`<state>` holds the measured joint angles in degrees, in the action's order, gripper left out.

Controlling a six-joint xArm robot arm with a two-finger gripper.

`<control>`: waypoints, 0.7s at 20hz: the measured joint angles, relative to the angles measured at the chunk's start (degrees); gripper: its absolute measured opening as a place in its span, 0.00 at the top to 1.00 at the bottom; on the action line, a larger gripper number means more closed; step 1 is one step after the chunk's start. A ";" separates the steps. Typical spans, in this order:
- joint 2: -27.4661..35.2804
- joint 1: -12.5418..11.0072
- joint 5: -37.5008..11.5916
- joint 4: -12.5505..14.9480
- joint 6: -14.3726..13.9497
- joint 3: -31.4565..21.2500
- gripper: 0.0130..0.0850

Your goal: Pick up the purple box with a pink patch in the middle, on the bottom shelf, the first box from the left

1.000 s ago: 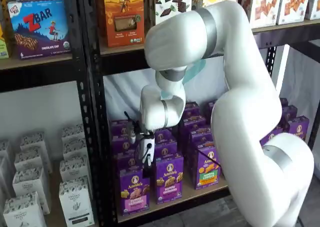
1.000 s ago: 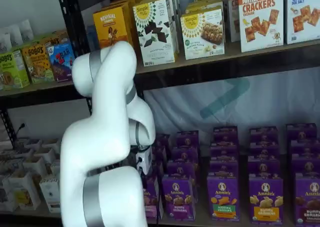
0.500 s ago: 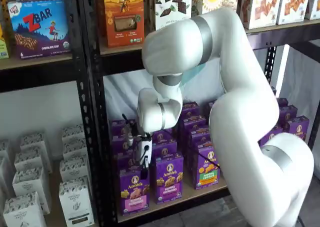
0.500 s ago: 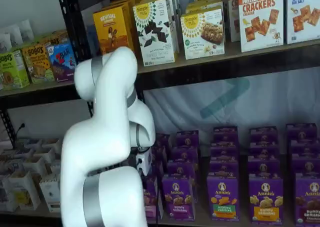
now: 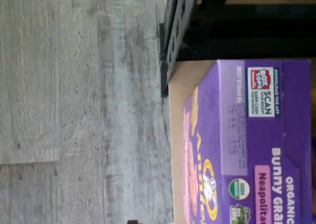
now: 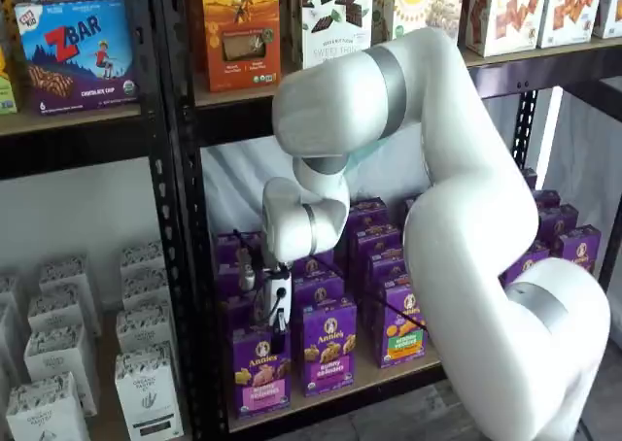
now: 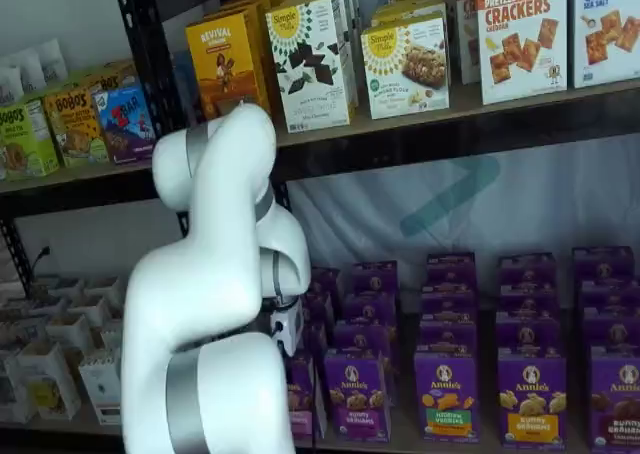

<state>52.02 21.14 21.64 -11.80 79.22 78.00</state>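
The purple box stands upright at the front left of the bottom shelf, next to the black upright, with its pink panel facing out. My gripper hangs just over the box's top, its white body above it. The black fingers show side-on, and I cannot tell whether there is a gap between them. In a shelf view my arm hides most of the box and only the gripper's white body shows. The wrist view shows the box's purple top close up, on the tan shelf board.
More purple Annie's boxes stand in rows to the right and behind, one with a green and orange panel. A black perforated upright stands just left of the box. White cartons fill the left bay. Grey floor lies below.
My gripper has moved a little to the left and down, closer to the top of the leftmost front box. The boxes have not moved.
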 joint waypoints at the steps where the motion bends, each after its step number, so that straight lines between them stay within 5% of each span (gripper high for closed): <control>1: 0.33 -0.02 0.19 0.06 -0.05 0.39 0.00; 14: 4.34 -0.66 1.55 3.17 -2.27 4.76 0.00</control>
<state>56.36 20.49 23.20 -8.62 76.95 82.76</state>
